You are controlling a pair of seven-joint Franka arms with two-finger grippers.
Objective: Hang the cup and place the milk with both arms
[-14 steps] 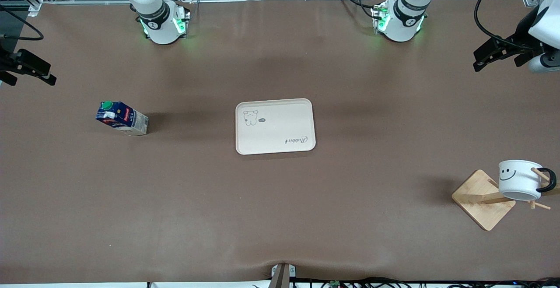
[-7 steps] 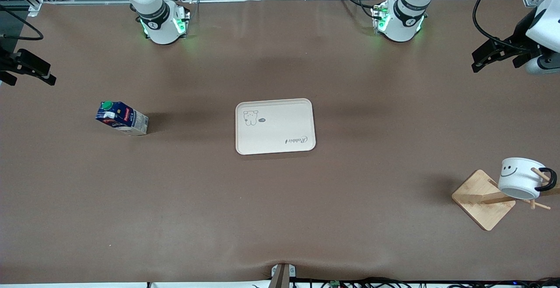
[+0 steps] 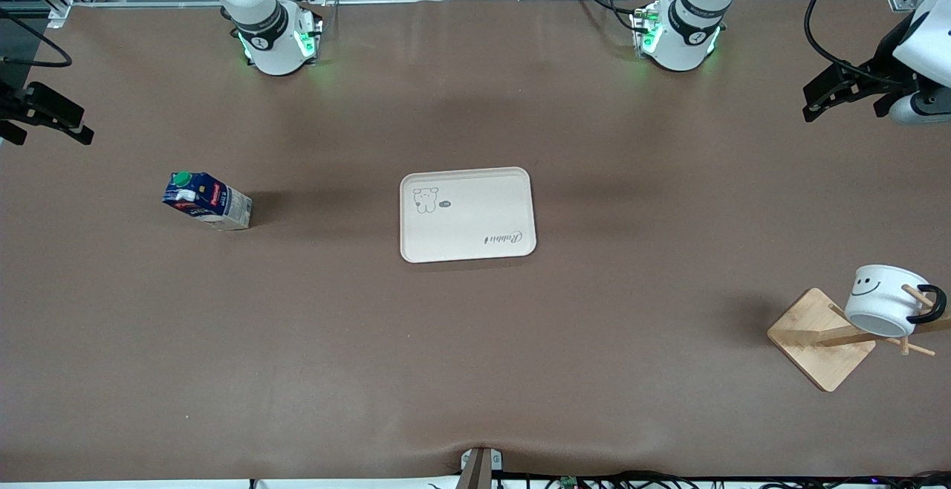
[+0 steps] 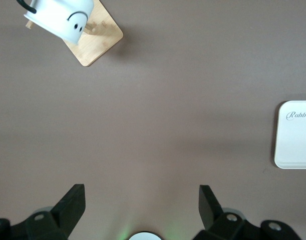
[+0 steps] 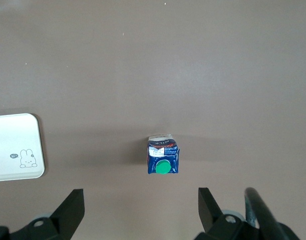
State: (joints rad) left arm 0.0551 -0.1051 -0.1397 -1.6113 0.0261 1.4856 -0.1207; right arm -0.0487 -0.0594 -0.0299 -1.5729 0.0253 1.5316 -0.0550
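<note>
Looking across the table, you see the tray (image 3: pixel 468 214) at its middle; the milk (image 3: pixel 206 200) stands toward the right arm's end of it, the cup (image 3: pixel 885 300) hangs on the wooden rack (image 3: pixel 821 338) toward the left arm's end, nearer the camera. Nothing lies between. Left gripper (image 3: pixel 836 91) and right gripper (image 3: pixel 46 116) hang high, jaws wide, empty (only the right wrist view shows the tray's rabbit drawing (image 5: pixel 26 158) upright).

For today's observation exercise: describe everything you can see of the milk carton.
The milk carton is small, dark blue with red-and-white label marks, a pale lower part and a green round screw cap on top. It looks like coated card. It stands upright and closed on the brown table, toward the right arm's end. Nothing touches it.
</note>
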